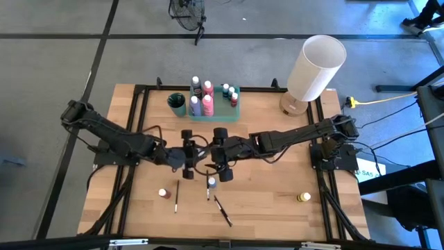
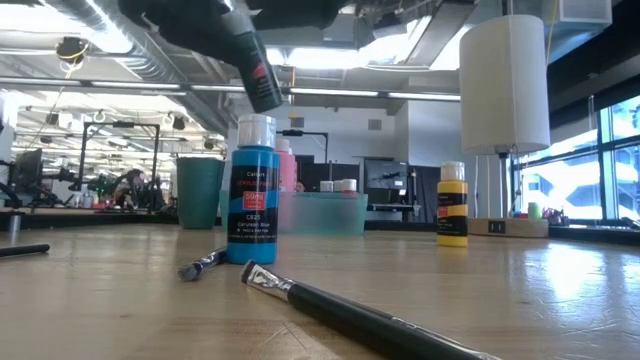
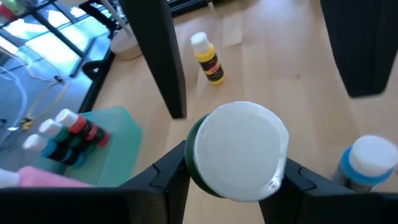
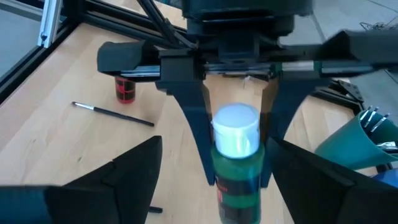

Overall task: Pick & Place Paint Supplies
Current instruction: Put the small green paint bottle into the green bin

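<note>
The wrist views show it: left gripper (image 4: 239,134) clamps a green bottle (image 4: 237,165) (white-capped), right gripper (image 4: 208,186) spread wide.

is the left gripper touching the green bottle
Touching. In the right wrist view the left gripper has its fingers pressed against both sides of the green bottle.

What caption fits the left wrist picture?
Left end effector grips a white-capped green paint bottle; yellow bottle stands beyond.

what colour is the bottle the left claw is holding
Green with a white cap: the bottle in the left claw, best seen in the right wrist view.
</note>
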Controlling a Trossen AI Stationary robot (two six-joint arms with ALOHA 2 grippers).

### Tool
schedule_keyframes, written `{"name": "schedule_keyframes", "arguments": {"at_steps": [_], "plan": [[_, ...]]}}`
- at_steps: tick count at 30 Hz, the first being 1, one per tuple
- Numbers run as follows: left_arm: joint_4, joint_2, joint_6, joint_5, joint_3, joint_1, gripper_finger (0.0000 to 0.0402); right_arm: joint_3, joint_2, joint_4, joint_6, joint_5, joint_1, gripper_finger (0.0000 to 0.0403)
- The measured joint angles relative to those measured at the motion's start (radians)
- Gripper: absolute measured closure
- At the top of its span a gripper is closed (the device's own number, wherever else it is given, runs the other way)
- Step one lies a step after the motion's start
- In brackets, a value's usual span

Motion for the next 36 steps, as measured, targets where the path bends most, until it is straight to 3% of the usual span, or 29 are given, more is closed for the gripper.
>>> {"name": "schedule_keyframes", "arguments": {"at_steps": [5,15,26,36], "plan": [[0.057,0.000,0.001,0.090,0.000,0.032,0.0254,0.000,0.000,0.002,-0.010,0.000,0.000,0.0107],[0.102,0.018,0.024,0.165,0.000,0.041,0.0254,0.000,0.003,0.004,-0.021,-0.034,0.000,0.0107],[0.125,0.063,0.068,0.162,-0.002,0.040,0.0254,0.000,0.023,-0.002,-0.015,-0.026,-0.002,0.0109],[0.136,0.064,0.069,0.159,-0.003,0.040,0.0254,0.000,0.024,0.001,-0.021,-0.019,-0.003,0.0161]]}}
